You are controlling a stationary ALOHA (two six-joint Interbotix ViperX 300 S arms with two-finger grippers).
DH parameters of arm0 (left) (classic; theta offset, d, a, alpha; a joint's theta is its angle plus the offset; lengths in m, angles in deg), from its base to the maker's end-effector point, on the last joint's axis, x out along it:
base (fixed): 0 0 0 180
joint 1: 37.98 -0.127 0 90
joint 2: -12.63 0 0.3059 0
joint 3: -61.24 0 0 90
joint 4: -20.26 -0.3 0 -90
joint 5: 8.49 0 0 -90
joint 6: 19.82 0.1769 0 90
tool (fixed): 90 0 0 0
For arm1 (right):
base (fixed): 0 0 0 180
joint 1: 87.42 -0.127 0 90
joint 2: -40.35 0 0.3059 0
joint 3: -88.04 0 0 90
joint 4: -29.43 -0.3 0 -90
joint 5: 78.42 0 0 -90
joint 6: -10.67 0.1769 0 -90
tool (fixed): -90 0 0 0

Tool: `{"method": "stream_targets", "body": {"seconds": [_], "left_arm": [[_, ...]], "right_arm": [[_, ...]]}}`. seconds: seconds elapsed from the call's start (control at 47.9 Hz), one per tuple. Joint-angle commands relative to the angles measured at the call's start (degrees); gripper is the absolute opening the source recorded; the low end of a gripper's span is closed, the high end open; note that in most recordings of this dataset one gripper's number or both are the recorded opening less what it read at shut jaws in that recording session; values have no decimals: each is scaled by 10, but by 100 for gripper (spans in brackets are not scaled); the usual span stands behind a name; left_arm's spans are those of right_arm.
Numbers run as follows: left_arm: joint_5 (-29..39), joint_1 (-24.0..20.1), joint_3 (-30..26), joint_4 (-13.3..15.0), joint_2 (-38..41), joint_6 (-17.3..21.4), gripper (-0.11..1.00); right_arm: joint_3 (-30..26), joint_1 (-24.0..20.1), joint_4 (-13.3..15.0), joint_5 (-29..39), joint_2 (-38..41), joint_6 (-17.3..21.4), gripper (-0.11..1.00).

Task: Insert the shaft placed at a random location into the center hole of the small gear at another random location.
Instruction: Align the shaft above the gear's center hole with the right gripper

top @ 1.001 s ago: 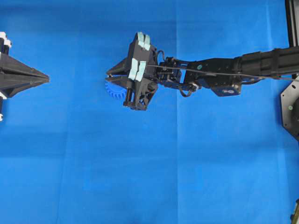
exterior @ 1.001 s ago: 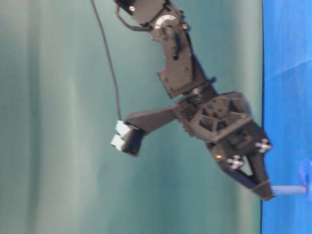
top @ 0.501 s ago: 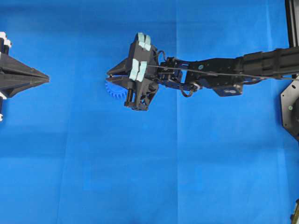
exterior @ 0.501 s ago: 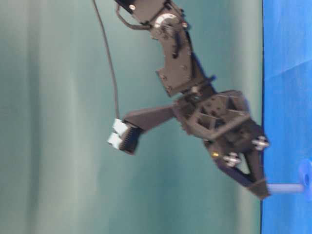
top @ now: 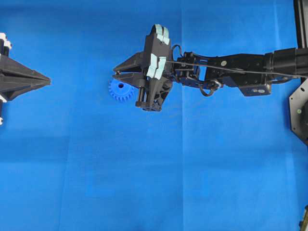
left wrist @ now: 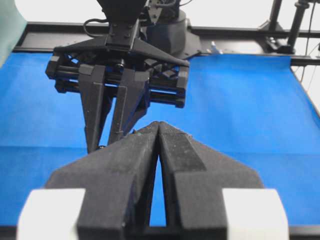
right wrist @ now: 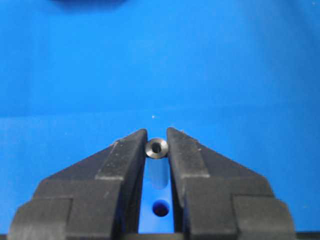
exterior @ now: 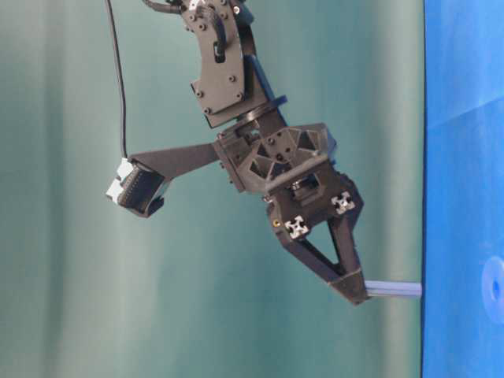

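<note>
Overhead, I saw my right gripper (top: 117, 74) clamped on the shaft (exterior: 391, 290), with the gear (top: 118, 91) just beside its tips.

The small gear (top: 119, 90) lies flat on the table (top: 144, 183), and the right gripper (top: 115, 75) hangs just above its right side. The shaft (right wrist: 156, 148) sits between that gripper's jaws, clear of the gear, while the left gripper (top: 48, 79) waits well off to the gear's left.
</note>
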Motion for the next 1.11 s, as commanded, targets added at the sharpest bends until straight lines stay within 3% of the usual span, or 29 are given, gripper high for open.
{"method": "stream_targets", "body": {"seconds": [0.0,0.396,1.085], "left_arm": [[-3,0,-5,0,2,0,0],[-3,0,-5,0,2,0,0],[-4,0,-5,0,2,-1,0]], "right_arm": [[-6,1,2,-14,3,-1,3],[-10,2,-7,-44,70,4,3],[-4,1,-8,-36,55,4,3]]}}
